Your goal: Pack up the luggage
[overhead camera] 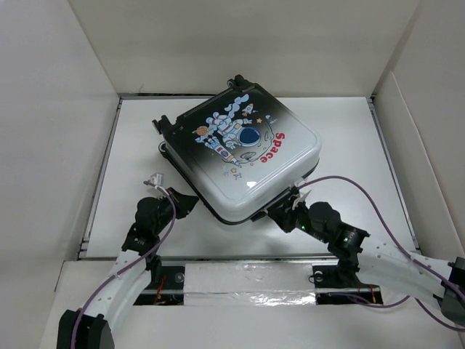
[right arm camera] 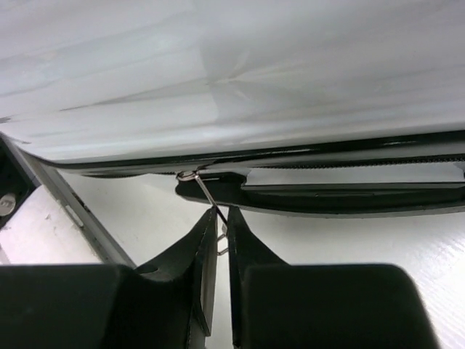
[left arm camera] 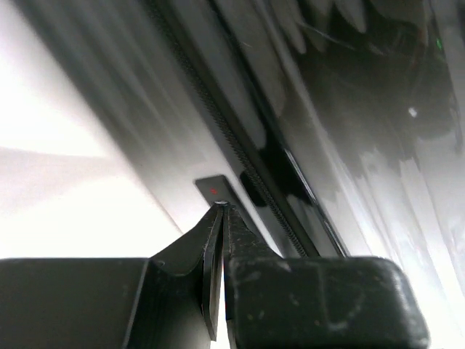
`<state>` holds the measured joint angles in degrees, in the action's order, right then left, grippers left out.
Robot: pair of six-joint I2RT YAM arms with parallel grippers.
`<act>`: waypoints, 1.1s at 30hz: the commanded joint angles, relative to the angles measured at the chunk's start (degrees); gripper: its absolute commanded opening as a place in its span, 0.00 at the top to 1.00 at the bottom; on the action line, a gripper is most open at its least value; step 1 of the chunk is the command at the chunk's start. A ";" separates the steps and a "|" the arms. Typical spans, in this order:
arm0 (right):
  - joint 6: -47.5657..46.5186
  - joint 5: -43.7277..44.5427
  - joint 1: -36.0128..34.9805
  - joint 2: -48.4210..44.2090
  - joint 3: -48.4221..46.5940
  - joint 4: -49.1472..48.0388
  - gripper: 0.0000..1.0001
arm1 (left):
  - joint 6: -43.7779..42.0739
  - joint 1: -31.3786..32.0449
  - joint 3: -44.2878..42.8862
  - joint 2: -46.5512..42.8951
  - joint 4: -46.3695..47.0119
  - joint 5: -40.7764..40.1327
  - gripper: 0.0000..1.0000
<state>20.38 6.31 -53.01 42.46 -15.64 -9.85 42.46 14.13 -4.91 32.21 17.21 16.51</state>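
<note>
On the left, the left gripper (overhead camera: 187,201) sits at the suitcase's near-left edge. Its matte black, wedge-shaped fingers (left arm camera: 240,247) are pressed flat together, their tips against a small dark tab (left arm camera: 213,190) with a red dot, beside the fine-toothed black zip track (left arm camera: 247,163). I cannot tell whether anything is pinched between them. The luggage (overhead camera: 240,156) lies flat and closed in the middle of the smooth white table (overhead camera: 349,145), turned at an angle. Its glossy hard shell with rounded corners fades from black to white under an astronaut cartoon and red "Space" lettering. At its near corner, the right gripper (overhead camera: 288,206) has its black fingers (right arm camera: 251,254) drawn almost together on a thin, bent metal-wire zip pull (right arm camera: 205,196), which hangs from the dark seam below the pale shell.
</note>
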 commanded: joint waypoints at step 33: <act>-3.24 -5.86 7.05 13.26 -4.49 -12.81 0.60 | -3.70 37.55 -3.62 6.38 7.48 -22.84 1.00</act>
<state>17.50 2.42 -46.50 53.74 -18.61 -14.55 39.64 51.44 -7.03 38.13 21.08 -7.09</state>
